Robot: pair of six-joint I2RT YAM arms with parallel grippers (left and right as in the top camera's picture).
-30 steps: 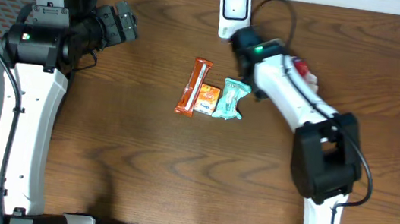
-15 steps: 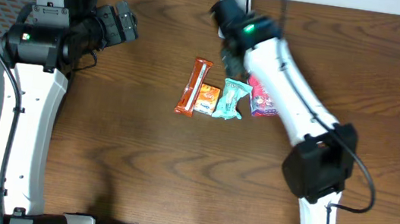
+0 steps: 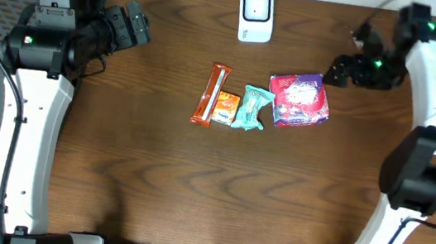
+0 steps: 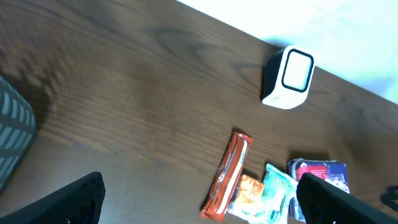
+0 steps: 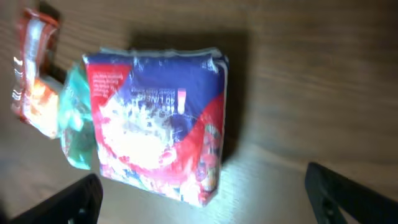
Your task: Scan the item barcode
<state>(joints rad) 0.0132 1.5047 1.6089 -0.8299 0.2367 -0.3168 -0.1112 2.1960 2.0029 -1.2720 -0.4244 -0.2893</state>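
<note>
Surface: a dark brown wooden table (image 3: 152,181) with a pale strip along its far edge.
Scanner: a small white barcode scanner (image 3: 256,14) stands upright at the far edge, well apart from both sets of fingers.
Item: a red-and-blue packet (image 3: 299,99) lies flat on the table. In the right wrist view it sits ahead of the two fingertips (image 5: 78,198), in the span between them and apart from both.
Right gripper: the right gripper (image 3: 339,70) hangs above the table just beyond the packet's right end, its jaws spread wide and released, touching nothing.
Left gripper: the left gripper (image 3: 136,24) is held over the table's left part, its fingers (image 4: 81,196) wide apart and released. The snacks lie well ahead of them.
Other snacks: a teal packet (image 3: 252,108) lies against the red-and-blue packet's left side. A small orange packet (image 3: 226,107) and a long orange bar (image 3: 211,94) lie next in the row, farther from the right fingers.
Barcode: none can be made out on the packet's upper face.
</note>
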